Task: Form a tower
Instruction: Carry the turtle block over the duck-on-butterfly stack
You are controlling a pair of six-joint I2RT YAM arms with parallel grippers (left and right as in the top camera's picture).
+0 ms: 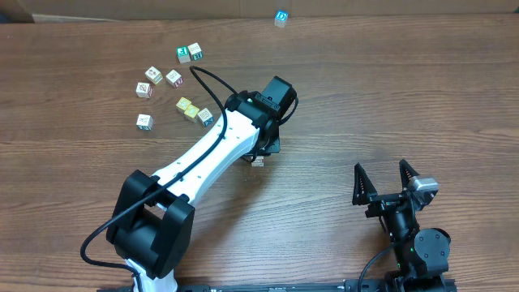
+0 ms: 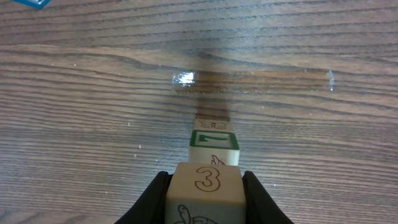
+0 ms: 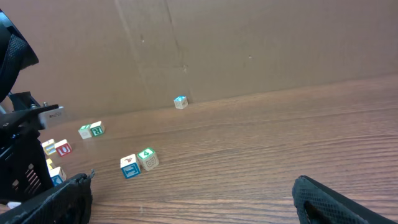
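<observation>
My left pincer (image 2: pixel 204 182) is closed narrow on the 3 cube (image 2: pixel 206 177), a cream block with a brown numeral on its top face, one dark finger pressed to each side. Straight below it stands the tower (image 2: pixel 214 142), near the middle of the desk (image 1: pixel 365 97): a green-framed cube, and under that another cream cube whose print I cannot read. Whether the 3 cube already sits on the tower or hangs just over it I cannot tell. Beyond the tower and to its left lie the loose cubes (image 1: pixel 173 78), a white cube with a blue side nearest it. Far beyond the tower, a blue-topped cube (image 1: pixel 280 17) sits alone against the cardboard wall (image 3: pixel 249 50). To the tower's right and nearer my base, my right pincer (image 1: pixel 379 174) stands wide apart, holding nothing.
</observation>
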